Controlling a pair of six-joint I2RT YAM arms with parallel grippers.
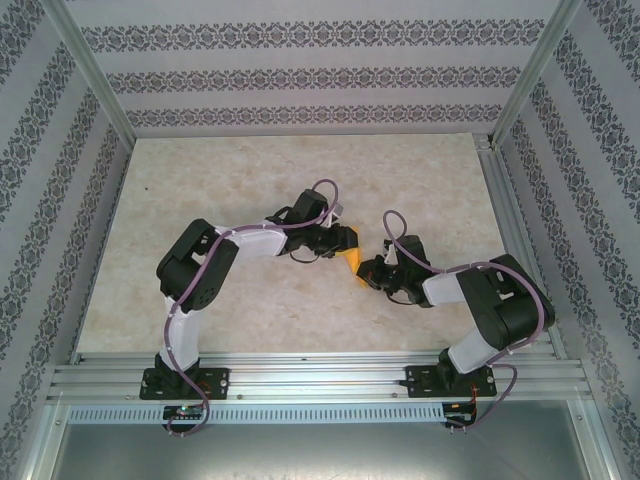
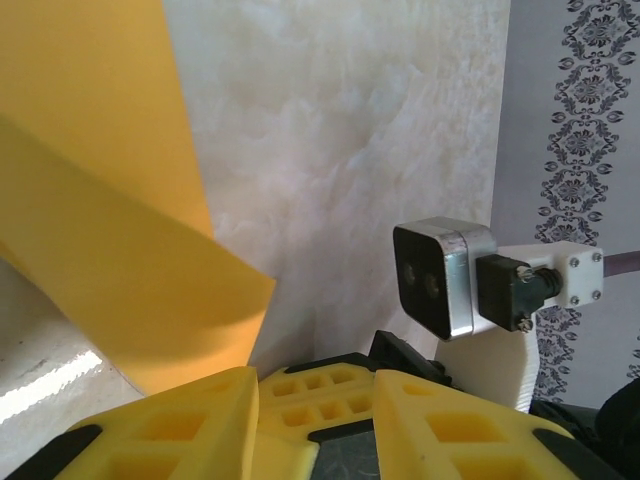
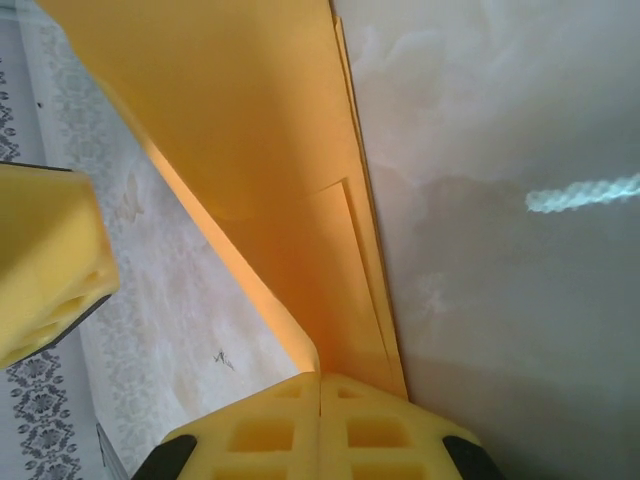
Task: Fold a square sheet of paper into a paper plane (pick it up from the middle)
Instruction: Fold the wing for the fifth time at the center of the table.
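Orange-yellow paper plane (image 3: 290,200) pinched by closed right hand (image 3: 320,380); left hand (image 2: 315,385) half-open.

The table (image 1: 250,180) has a pale, marbled beige top, matt over most of it – though in the right wrist view a bright streak of glare (image 3: 585,192) lies across it. Three walls (image 1: 300,75) close it in at the back and sides, papered white with bands of dark floral ornament; in the left wrist view those bands run upright along the right edge. Aluminium posts (image 1: 95,75) slant up from the two back corners. Along the near edge lie parallel aluminium rails (image 1: 320,375), just below them a pale perforated strip (image 1: 320,412) – and below that a plain grey panel (image 1: 320,450).
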